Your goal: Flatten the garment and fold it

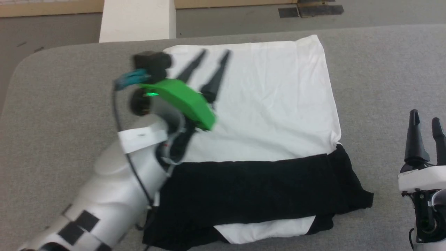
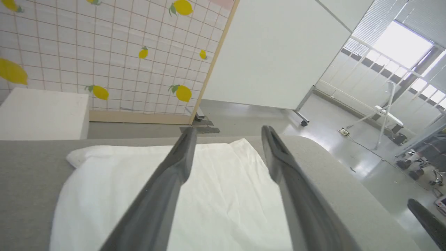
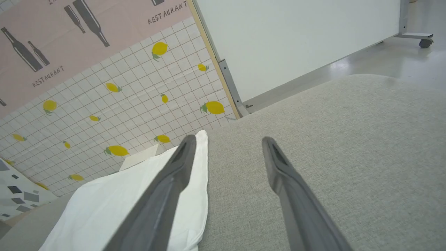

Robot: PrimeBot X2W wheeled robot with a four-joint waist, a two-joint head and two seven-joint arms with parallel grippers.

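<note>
- The garment (image 1: 271,104) lies folded in a rough rectangle on the middle of the grey worktop (image 1: 52,104). It runs from close to the far edge down to the near edge.
- Its white part is smooth and faces the far edge. A black band crosses the near part, rumpled at its right end, with a white strip showing below it.
- The left gripper (image 1: 215,53) is over the far left corner of the white part, fingers apart and empty. It is blurred in the head view, but it is well above the cloth, not touching it.
- The right gripper (image 1: 424,116) is over bare worktop by the right edge. It is clear of the garment, with its fingers apart and empty.
- A white block (image 1: 137,19) stands beyond the far edge.
</note>
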